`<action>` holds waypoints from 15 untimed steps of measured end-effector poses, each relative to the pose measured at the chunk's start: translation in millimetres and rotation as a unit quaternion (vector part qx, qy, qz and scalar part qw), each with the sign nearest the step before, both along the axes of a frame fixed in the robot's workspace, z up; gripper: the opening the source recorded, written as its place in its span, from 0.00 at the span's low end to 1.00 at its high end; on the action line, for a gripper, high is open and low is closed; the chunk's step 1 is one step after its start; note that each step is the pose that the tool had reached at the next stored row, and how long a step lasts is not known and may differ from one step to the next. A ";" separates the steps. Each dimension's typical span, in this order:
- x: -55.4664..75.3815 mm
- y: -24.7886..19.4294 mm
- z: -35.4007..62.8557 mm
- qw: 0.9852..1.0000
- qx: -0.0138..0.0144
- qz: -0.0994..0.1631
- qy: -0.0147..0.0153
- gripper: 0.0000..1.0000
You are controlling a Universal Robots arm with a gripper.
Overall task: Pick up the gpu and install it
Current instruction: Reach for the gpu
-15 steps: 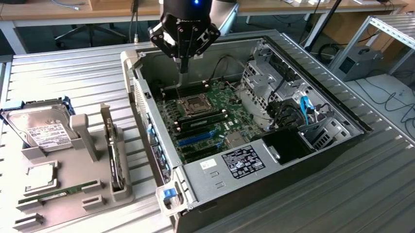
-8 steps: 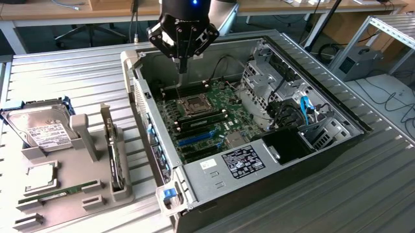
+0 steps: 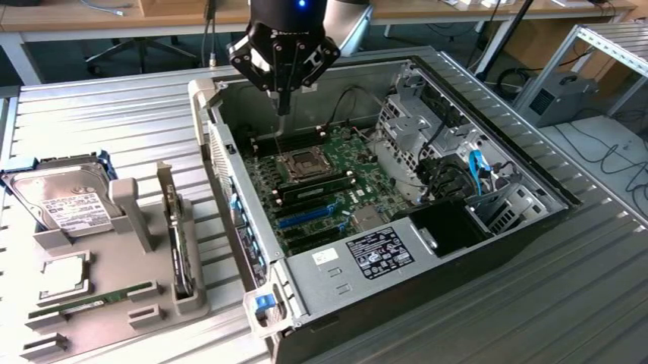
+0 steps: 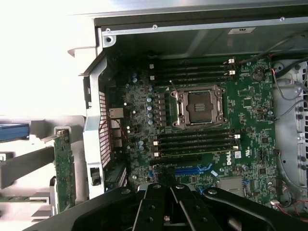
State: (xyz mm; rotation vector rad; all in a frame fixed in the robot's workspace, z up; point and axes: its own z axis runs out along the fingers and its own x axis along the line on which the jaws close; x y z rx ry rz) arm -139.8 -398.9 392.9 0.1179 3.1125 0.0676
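Currently the gpu (image 3: pixel 180 243) stands on its long edge in a grey holder (image 3: pixel 102 326) on the ribbed metal table (image 3: pixel 121 114). It is outside the open computer case (image 3: pixel 426 296), just beside the case on the exterior view's left. The card runs parallel to that side of the case, slotted between the holder's grey uprights, and nothing touches it. In the wrist view the gpu (image 4: pixel 63 168) appears edge-on as a narrow strip just outside the case's perforated wall.

Farther from the case, the same holder carries a silver labelled hard drive (image 3: pixel 66 205) in a blue bracket. A square processor chip (image 3: pixel 63 282) and a slim green RAM stick (image 3: pixel 91 302) lie flat there as well.

The gripper (image 3: pixel 281 102) hangs over the inside of the case, above the motherboard (image 3: pixel 350 178) and well apart from the gpu. Its fingers are pressed together into a single point and pinch nothing. In the wrist view the gripper (image 4: pixel 165 180) sits over the board beside the blue expansion slots (image 4: pixel 192 170).

Inside the case, the motherboard shows an open processor socket (image 3: pixel 303 163) with black memory slots on both sides of it. A power supply (image 3: pixel 380 254) with a white label fills the end of the case nearest the exterior camera.
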 end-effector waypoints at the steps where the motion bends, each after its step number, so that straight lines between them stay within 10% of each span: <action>1: -0.4 0.0 -0.1 1.000 0.000 0.000 0.000 0.11; 15: -5.5 0.0 -0.3 1.000 0.000 0.000 0.000 0.11</action>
